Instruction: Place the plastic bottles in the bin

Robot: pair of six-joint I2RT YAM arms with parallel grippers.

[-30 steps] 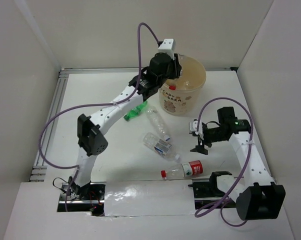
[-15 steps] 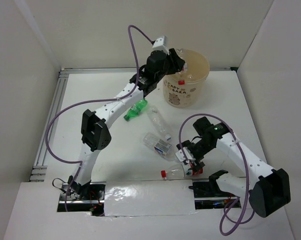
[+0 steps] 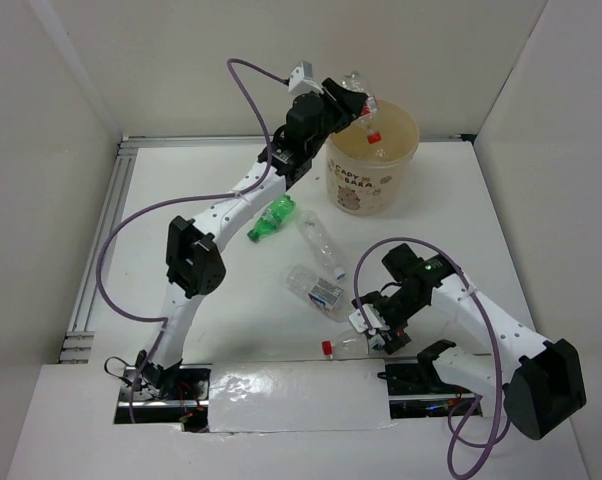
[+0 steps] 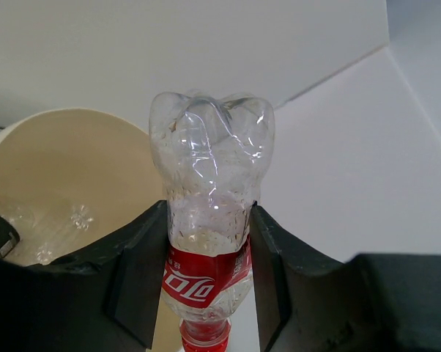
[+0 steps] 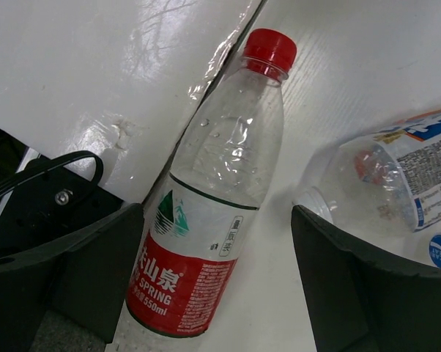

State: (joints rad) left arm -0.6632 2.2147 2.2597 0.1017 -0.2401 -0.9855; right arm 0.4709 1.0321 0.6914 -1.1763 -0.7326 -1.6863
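My left gripper (image 3: pixel 353 103) is shut on a clear bottle with a red label and red cap (image 4: pixel 209 242), held tilted above the rim of the beige bin (image 3: pixel 366 185); the bin's inside shows in the left wrist view (image 4: pixel 67 183). My right gripper (image 3: pixel 379 325) is open, its jaws on either side of a red-labelled, red-capped bottle (image 5: pixel 206 220) lying by the front edge (image 3: pixel 349 345). A green bottle (image 3: pixel 271 218), a clear bottle (image 3: pixel 317 243) and a blue-white labelled bottle (image 3: pixel 316 290) lie on the table.
White walls enclose the table on three sides. A taped white strip (image 3: pixel 296 395) runs along the near edge between the arm bases. A black cable and mount (image 5: pixel 37 198) sit left of the right gripper.
My left gripper has tilted and shifted the red-labelled bottle above the bin's rim. My right gripper has swung down from mid-table and settled lower over the bottle by the front edge.
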